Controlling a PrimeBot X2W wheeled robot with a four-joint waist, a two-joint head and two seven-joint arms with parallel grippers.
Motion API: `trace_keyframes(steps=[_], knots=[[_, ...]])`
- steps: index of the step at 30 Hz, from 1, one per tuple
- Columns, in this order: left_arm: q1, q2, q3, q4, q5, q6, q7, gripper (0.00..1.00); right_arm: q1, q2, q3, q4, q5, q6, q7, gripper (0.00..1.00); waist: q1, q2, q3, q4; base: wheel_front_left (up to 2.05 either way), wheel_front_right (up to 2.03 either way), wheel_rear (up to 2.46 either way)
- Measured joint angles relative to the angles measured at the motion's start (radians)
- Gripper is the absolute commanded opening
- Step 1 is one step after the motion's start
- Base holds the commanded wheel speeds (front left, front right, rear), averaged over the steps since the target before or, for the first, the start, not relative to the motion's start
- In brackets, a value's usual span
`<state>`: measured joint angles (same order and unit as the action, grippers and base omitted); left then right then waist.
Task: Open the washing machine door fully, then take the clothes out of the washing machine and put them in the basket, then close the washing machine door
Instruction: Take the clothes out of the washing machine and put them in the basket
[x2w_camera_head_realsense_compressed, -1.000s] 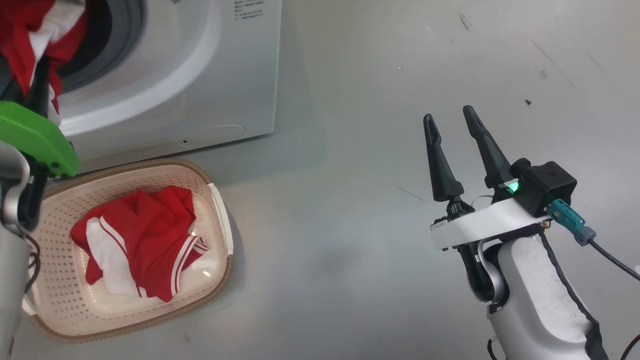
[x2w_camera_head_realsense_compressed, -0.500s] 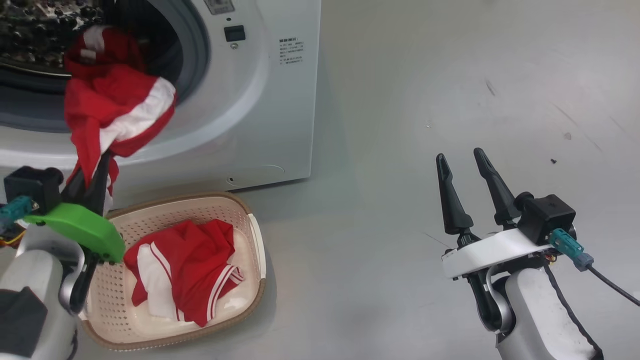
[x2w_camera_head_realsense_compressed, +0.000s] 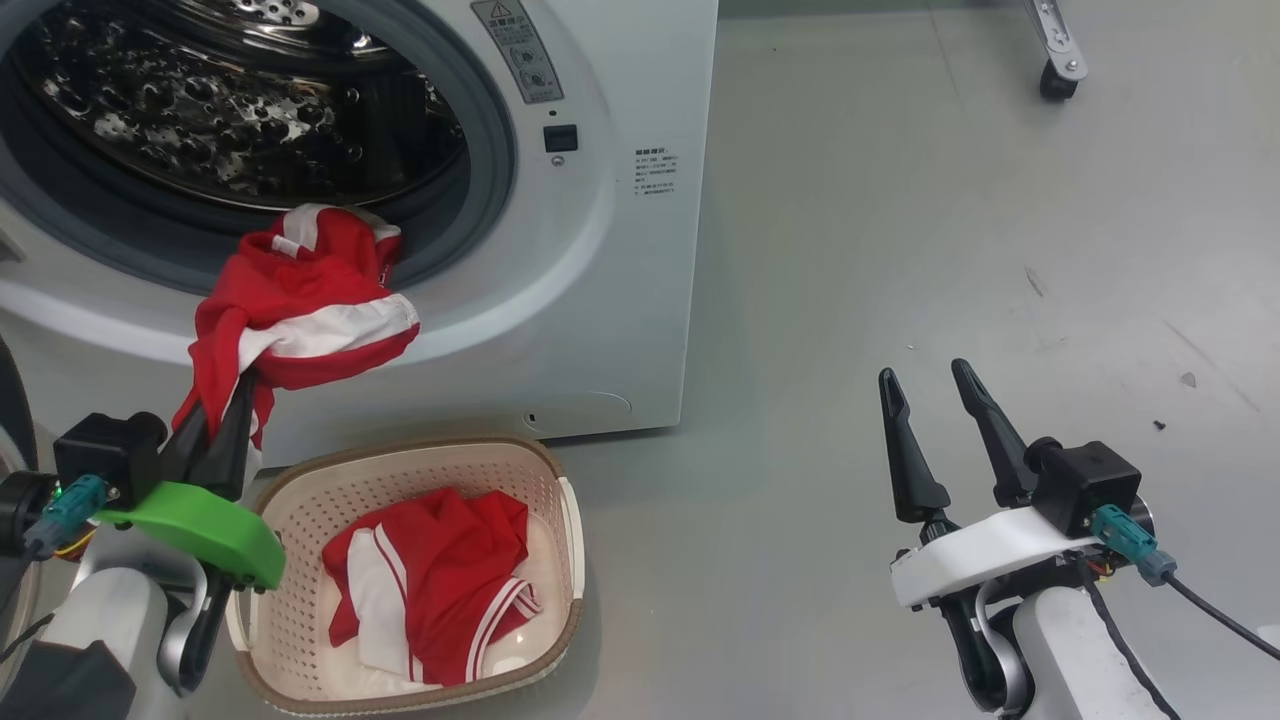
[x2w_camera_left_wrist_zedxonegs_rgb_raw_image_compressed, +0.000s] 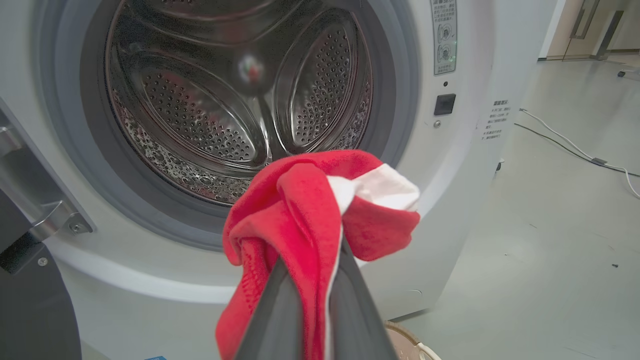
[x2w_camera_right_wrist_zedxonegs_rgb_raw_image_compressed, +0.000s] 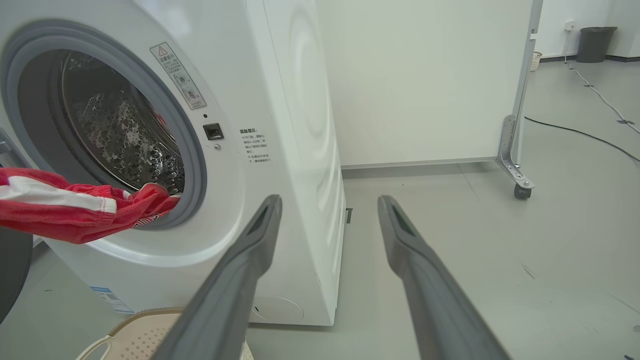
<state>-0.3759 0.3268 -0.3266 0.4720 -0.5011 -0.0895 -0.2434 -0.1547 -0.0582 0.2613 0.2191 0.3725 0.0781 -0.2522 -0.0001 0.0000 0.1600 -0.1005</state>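
Head view, machine: big white box-shaped washing machine (x2w_camera_head_realsense_compressed: 620, 300) with a smooth painted front, its round mouth uncovered
Head view, drum: shiny perforated steel drum (x2w_camera_head_realsense_compressed: 250, 110) with a bumpy wall, ringed by a dull grey rubber gasket (x2w_camera_head_realsense_compressed: 487, 170)
Head view, left gripper: left gripper (x2w_camera_head_realsense_compressed: 222, 425) with two long dark fingers on a bright green mount, pressed together and pinching a soft red garment (x2w_camera_head_realsense_compressed: 300, 310) that has a white band
Head view, held cloth: the red garment hangs crumpled before the lower rim of the mouth, and its upper end touches the gasket
Head view, basket: small cream perforated plastic basket (x2w_camera_head_realsense_compressed: 290, 610) with a brown woven-look rim, on the smooth grey floor (x2w_camera_head_realsense_compressed: 900, 250) just in front of the washing machine
Head view, basket content: a second garment (x2w_camera_head_realsense_compressed: 430, 580), red with white stripes, lies loosely folded inside
Head view, right gripper: right gripper (x2w_camera_head_realsense_compressed: 922, 372) on a white mount, fingers spread and holding nothing, over bare floor well apart from the basket
Left wrist view, grip: the two dark fingers close on the red garment, which bunches over their tips; the cloth looks thick and knitted
Left wrist view, door: glossy black door (x2w_camera_left_wrist_zedxonegs_rgb_raw_image_compressed: 35, 310) at the lower left, swung open, with a metal hinge (x2w_camera_left_wrist_zedxonegs_rgb_raw_image_compressed: 50, 222) above it
Right wrist view, fingers: grey tapered fingers stand wide with nothing between them
Right wrist view, cloth: the red garment stretches from the left edge to the lower part of the gasket
Right wrist view, background: white wall panel on a metal foot with a black caster (x2w_camera_right_wrist_zedxonegs_rgb_raw_image_compressed: 522, 191)
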Motion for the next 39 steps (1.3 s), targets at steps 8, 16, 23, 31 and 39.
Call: trace_keyframes(steps=[8,16,23,31,39], knots=[[0.046,-0.006,0.029,-0.095,0.031,0.033,-0.008,0.00,0.016,0.001,0.017,0.005,-0.006,0.009,0.000,1.00,0.0000,0.0000,-0.048,0.028,0.00,0.00,0.00],[0.054,-0.008,0.053,-0.194,0.056,0.042,-0.008,0.00,0.021,0.001,0.018,0.007,-0.006,0.013,0.000,1.00,0.0000,0.0000,-0.059,0.029,0.00,0.00,0.00],[0.077,-0.020,0.078,-0.279,0.072,0.051,-0.009,0.00,0.023,0.001,0.022,0.006,-0.006,0.017,0.000,1.00,0.0000,0.0000,-0.061,0.028,0.00,0.00,0.00],[0.125,-0.022,0.085,-0.315,0.091,0.051,-0.009,0.00,0.027,0.001,0.030,0.006,-0.006,0.018,0.000,1.00,0.0000,0.0000,-0.057,0.022,0.00,0.00,0.00],[0.172,-0.021,0.081,-0.319,0.091,0.054,-0.009,0.00,0.028,0.002,0.035,-0.007,-0.006,0.025,0.000,1.00,0.0000,0.0000,-0.026,0.012,0.00,0.00,0.00]])
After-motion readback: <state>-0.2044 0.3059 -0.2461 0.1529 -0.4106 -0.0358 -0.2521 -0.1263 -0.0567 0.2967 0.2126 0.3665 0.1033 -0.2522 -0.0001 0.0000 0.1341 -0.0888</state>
